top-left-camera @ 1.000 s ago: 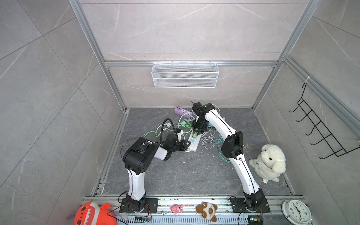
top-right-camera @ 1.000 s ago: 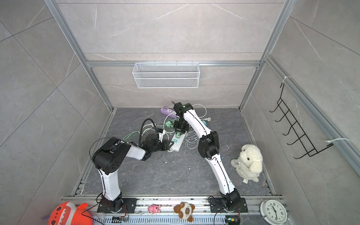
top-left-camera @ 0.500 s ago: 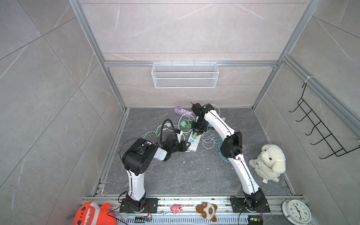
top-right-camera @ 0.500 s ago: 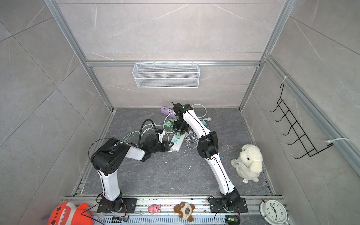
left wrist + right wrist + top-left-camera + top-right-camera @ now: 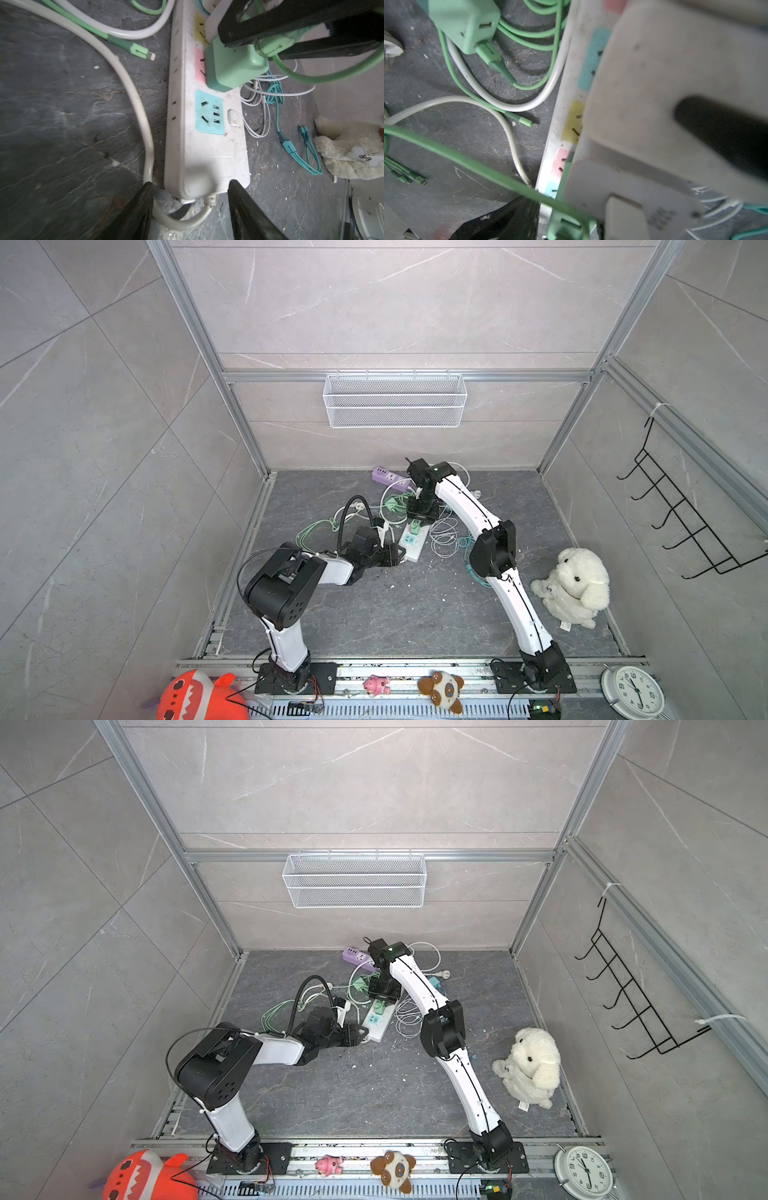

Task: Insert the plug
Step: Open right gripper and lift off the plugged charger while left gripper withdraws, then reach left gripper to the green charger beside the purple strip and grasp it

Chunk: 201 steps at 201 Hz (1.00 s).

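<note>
The mint-green cube charger plug (image 5: 232, 68) sits on the pink socket (image 5: 199, 64) of the long white plastic power strip (image 5: 207, 158), which lies on the dark grey stone floor (image 5: 62, 124). By the look of it we're at the seating stage. The body looks nearly flush but slightly tilted, and the prongs are hidden.

The right gripper (image 5: 249, 46) hangs right over the plug, with its black fingers (image 5: 270, 27) either side of the green cable end on top. I can't tell whether they're pinching it or just flanking it. The left gripper (image 5: 190, 182) has its jaws apart, straddling the cord end of the strip with daylight on one side, so it has nothing clamped.

The right arm (image 5: 461, 502) rises from the front rail, folds at the elbow and drops its wrist steeply onto the strip. The left arm (image 5: 332, 570) lies low, with the forearm skimming the floor toward the strip's near end.

The next move probably needs a straight downward press with the strip braced. If the plug is home, it needs a clean lift clear of the looping green cable (image 5: 332, 72).
</note>
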Tool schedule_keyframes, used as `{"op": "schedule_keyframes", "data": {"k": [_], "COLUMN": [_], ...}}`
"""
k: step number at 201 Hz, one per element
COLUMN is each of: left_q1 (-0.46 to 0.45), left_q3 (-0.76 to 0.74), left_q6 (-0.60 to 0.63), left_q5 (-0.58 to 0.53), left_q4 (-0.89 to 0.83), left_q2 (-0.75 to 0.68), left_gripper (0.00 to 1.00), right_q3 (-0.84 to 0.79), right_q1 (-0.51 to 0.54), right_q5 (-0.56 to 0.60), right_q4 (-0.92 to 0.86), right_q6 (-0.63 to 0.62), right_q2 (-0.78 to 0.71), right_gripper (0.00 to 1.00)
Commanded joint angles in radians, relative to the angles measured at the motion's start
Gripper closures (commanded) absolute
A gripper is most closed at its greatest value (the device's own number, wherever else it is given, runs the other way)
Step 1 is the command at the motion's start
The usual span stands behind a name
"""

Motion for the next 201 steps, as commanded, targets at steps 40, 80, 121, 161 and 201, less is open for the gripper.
{"op": "schedule_keyframes", "data": {"k": [40,80,121,161,201], "left_q1": [0.071,0.112,0.112,0.115,0.117], "left_q3": [0.075,0.137,0.291,0.723,1.108], "left_q6": [0.124,0.119,0.189,0.365,0.241], "left_q5": [-0.257,-0.293,-0.308,-0.249,-0.221], "left_q4": [-0.369,-0.458,-0.585,-0.842,-1.048], "left_q2": [-0.202,-0.250,-0.275,-0.011,0.289], "left_gripper": [0.29,0.29,0.30,0.32,0.35], "right_q3": [-0.183,-0.433,-0.714,-0.950,-1.080], "right_q1": [0.007,0.004,0.005,0.003,-0.030], "right_q5": [-0.036,-0.041,-0.024,0.109,0.289], "right_q4": [0.057,0.177,0.360,0.519,0.579], "right_q6": [-0.011,-0.047,-0.099,-0.129,-0.134], "right_q2": [-0.246,-0.428,-0.614,-0.763,-0.911], "right_gripper": [0.48,0.48,0.48,0.48,0.48]}}
